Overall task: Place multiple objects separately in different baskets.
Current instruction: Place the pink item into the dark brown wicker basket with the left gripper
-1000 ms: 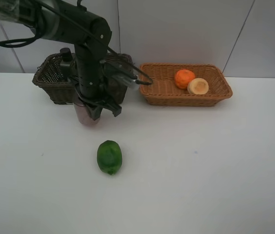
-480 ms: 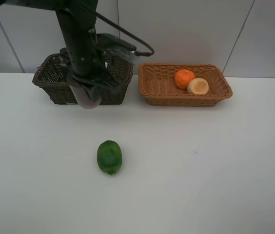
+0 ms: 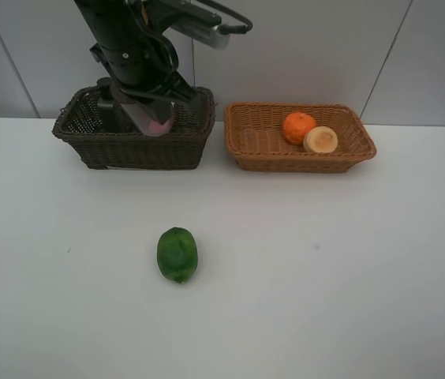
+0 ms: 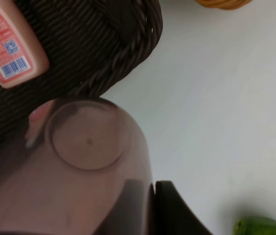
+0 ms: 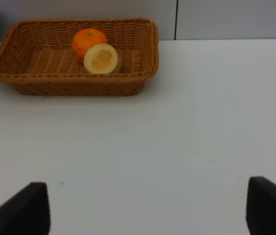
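Left gripper [image 3: 150, 112]: clamped on mauve cup [image 4: 86, 161], over dark brown basket [image 3: 128, 150], upper left
Right gripper [image 5: 148, 208]: jaws apart, empty
Green fruit [image 3: 177, 254]: on table [image 3: 325, 276], lower centre
Tan basket [image 3: 262, 155]: orange [image 3: 298, 126], pale round fruit [image 3: 320, 140], upper right

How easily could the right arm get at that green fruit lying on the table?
Probably yes. The green fruit lies alone on bare table, and the right claw is open and empty. The left claw holds a cup over the dark basket, out of the way. Actual reach unclear.
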`<control>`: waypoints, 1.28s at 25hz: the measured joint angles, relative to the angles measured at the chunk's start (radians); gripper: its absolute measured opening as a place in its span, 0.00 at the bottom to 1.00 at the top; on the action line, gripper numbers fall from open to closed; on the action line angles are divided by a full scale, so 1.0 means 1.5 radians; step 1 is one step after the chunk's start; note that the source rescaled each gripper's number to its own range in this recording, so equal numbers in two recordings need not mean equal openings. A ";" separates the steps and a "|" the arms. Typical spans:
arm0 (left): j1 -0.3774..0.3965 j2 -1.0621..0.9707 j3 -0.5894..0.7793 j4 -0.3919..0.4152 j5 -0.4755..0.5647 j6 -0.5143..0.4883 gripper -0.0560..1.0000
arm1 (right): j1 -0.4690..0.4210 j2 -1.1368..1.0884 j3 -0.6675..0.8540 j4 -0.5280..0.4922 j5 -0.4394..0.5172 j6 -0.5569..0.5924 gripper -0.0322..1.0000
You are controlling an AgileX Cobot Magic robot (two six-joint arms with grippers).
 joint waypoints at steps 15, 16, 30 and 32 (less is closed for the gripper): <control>0.064 0.124 -0.197 0.005 -0.079 0.000 0.05 | 0.000 0.000 0.000 0.000 0.000 0.000 0.72; 0.065 0.141 -0.214 0.005 -0.079 0.000 0.05 | 0.000 0.000 0.000 0.000 0.000 0.000 0.72; 0.069 0.272 -0.264 -0.015 -0.091 0.001 0.05 | 0.000 0.000 0.000 0.000 0.000 0.000 0.72; 0.069 0.272 -0.264 -0.015 -0.094 0.007 0.05 | 0.000 0.000 0.000 0.000 0.000 0.000 0.72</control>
